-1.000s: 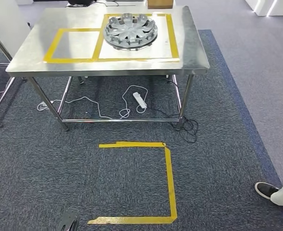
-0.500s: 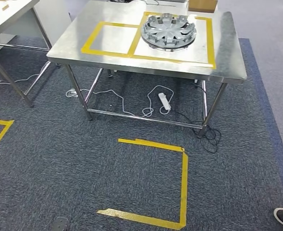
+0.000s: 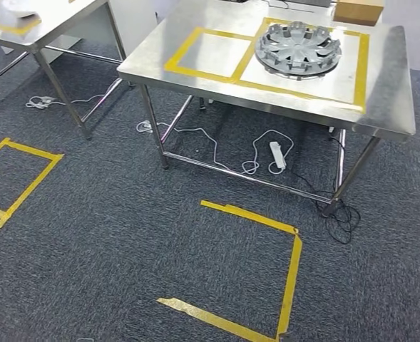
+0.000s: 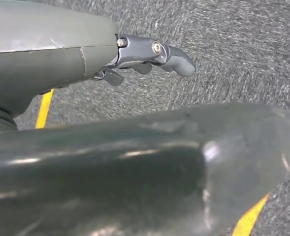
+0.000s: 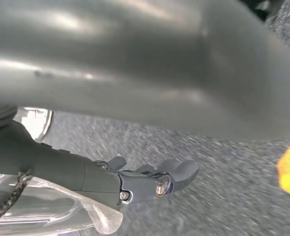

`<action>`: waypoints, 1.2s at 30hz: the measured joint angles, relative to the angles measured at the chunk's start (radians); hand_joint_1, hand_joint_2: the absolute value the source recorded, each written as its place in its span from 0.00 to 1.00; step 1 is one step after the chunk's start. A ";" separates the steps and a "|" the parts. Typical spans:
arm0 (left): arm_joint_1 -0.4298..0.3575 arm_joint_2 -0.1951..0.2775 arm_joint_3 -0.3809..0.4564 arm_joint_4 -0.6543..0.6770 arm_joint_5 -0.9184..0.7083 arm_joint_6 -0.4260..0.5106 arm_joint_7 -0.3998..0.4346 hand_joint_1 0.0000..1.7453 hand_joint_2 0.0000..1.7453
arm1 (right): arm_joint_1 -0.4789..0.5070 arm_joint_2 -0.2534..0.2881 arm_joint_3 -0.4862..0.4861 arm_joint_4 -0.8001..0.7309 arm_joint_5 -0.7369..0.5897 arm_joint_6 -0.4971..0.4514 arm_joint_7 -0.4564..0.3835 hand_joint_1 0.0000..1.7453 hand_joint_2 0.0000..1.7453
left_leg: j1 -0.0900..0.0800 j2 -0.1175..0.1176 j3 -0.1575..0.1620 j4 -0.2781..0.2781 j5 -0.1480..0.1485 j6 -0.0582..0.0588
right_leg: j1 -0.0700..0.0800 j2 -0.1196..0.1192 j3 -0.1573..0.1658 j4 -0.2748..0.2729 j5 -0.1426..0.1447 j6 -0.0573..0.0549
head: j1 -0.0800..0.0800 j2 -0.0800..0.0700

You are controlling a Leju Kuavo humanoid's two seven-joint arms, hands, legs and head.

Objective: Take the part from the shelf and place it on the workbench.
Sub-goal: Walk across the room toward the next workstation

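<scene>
1. The steel worktop (image 3: 207, 78) stands ahead and to the right in the head view, its near edge running on a slant and its near-left corner sharp. A broad stretch of dark grey carpet (image 3: 116, 235) lies in front of it.
2. A second worktop (image 3: 62, 18) stands to the left, with a gap of carpet between the two.
3. Yellow tape (image 3: 288, 285) marks a square on the carpet before the main worktop; another taped square (image 3: 24, 182) lies well to the left.
4. The left robot hand (image 4: 150, 54) hangs over the carpet, fingers loosely extended and apart, holding nothing.
5. The right robot hand (image 5: 154, 179) also hangs over the carpet, fingers stretched out and empty.
6. The part (image 3: 298, 50), a round grey spoked wheel cover with a notched rim, lies flat on the worktop inside the right-hand taped rectangle.
7. A white power strip (image 3: 276, 154) and looping cables lie beneath the worktop, between its shiny tubular legs.
8. A cardboard box (image 3: 358, 11) sits at the far edge.
</scene>
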 joint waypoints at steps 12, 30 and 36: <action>0.004 -0.005 0.005 0.003 0.003 0.002 -0.001 0.00 0.00 | -0.003 0.000 0.016 -0.004 0.002 0.000 0.003 0.00 0.00 | 0.005 -0.132 -0.007 -0.030 0.023 0.039 | -0.009 0.113 -0.108 0.221 -0.074 0.031 | 0.008 0.000; 0.003 -0.004 0.006 0.007 0.003 0.002 -0.001 0.00 0.00 | -0.007 0.000 0.017 -0.005 0.003 0.000 0.002 0.00 0.00 | -0.003 -0.004 -0.022 0.025 0.002 0.001 | 0.000 0.008 0.000 0.005 -0.006 -0.001 | -0.011 0.000; 0.005 -0.005 0.006 0.008 0.003 0.002 -0.002 0.00 0.00 | -0.012 0.000 0.017 -0.007 0.003 0.000 0.001 0.00 0.00 | -0.003 -0.034 -0.007 -0.031 0.014 0.034 | 0.001 0.027 -0.009 0.048 -0.050 0.027 | -0.009 0.000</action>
